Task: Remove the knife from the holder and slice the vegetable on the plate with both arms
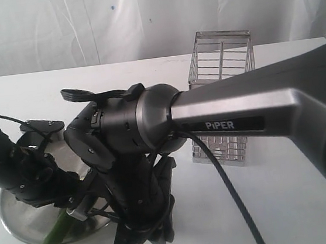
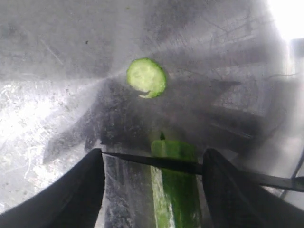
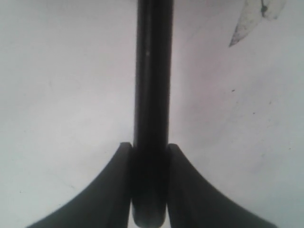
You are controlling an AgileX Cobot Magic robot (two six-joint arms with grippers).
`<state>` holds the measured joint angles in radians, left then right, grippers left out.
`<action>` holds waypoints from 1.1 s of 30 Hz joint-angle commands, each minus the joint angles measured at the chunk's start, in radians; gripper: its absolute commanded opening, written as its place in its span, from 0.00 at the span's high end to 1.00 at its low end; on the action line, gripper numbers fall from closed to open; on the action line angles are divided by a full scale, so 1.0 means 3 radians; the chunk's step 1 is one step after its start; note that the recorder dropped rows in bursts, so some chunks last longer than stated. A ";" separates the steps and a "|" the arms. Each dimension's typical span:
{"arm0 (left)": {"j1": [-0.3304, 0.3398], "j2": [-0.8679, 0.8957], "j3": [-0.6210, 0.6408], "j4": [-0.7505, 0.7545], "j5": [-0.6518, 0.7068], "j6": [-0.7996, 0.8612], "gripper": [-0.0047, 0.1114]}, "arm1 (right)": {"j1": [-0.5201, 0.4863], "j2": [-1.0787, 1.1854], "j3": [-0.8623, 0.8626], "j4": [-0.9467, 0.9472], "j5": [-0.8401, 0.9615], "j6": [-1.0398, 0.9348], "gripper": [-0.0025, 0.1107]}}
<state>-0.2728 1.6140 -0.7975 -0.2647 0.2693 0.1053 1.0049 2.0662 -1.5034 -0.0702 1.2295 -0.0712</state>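
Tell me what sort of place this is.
Probably a robotics test bench staged as a kitchen counter, not a real kitchen: a plain white table against a draped white backdrop, a jointed arm marked PiPER, and a wire holder and a steel plate with a vegetable.

Our left arm [image 1: 15, 168] and right arm [image 1: 267, 101] dip close together — left gripper [image 2: 152, 160] with jaws spread wide, right gripper [image 3: 150, 151] with jaws clamped tight.
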 commanded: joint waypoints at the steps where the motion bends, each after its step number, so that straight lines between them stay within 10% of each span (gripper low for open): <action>1: -0.0032 0.0007 0.0023 -0.0085 0.0033 0.0015 0.42 | 0.0003 -0.0020 0.0003 -0.0033 -0.0028 -0.0017 0.98; 14: -0.0202 0.0604 0.0133 -0.0237 -0.0034 0.0217 0.42 | 0.0003 -0.0020 -0.0003 -0.0033 -0.0028 -0.0017 0.98; 33: -0.0101 -0.0059 0.0135 -0.0080 0.0281 0.0134 0.41 | -0.0005 -0.0022 -0.0003 -0.0350 -0.0028 0.0085 0.98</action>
<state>-0.2989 1.6126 -0.7637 -0.2865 0.2924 0.1482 1.0063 2.0662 -1.5034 -0.1475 1.2459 -0.0641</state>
